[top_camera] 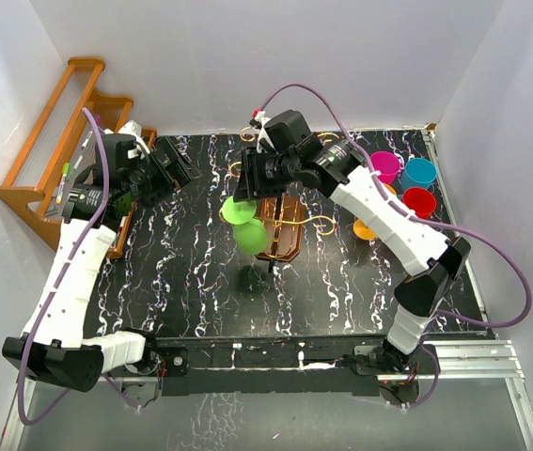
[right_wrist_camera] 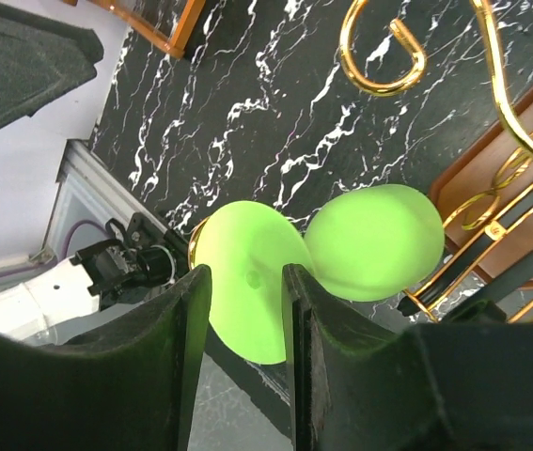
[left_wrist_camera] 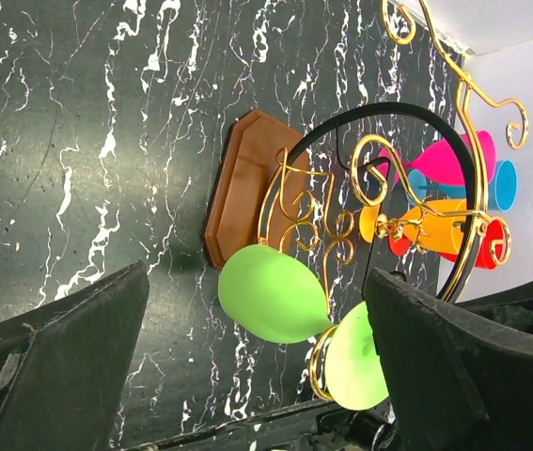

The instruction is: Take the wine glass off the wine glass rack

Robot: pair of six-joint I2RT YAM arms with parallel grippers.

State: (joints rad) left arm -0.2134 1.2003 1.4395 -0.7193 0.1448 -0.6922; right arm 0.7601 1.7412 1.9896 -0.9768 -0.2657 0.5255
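The wine glass rack (top_camera: 285,246) stands mid-table, with a dark brown wooden base and gold wire scrolls. A green wine glass (top_camera: 247,225) hangs upside down from a gold loop on its left side. My right gripper (top_camera: 249,183) hovers just above the glass. In the right wrist view its fingers (right_wrist_camera: 200,310) stand narrowly apart in front of the round green foot (right_wrist_camera: 247,324), with the bowl (right_wrist_camera: 374,240) to the right; they grip nothing. My left gripper (top_camera: 180,169) is wide open and empty, left of the rack. Its view shows the glass (left_wrist_camera: 271,291) and the rack base (left_wrist_camera: 247,178).
An orange-brown slatted wooden shelf (top_camera: 50,141) stands at the far left. Pink (top_camera: 384,167), blue (top_camera: 418,173), red (top_camera: 419,202) and orange (top_camera: 368,227) cups sit at the back right. White walls enclose the black marbled table (top_camera: 181,272).
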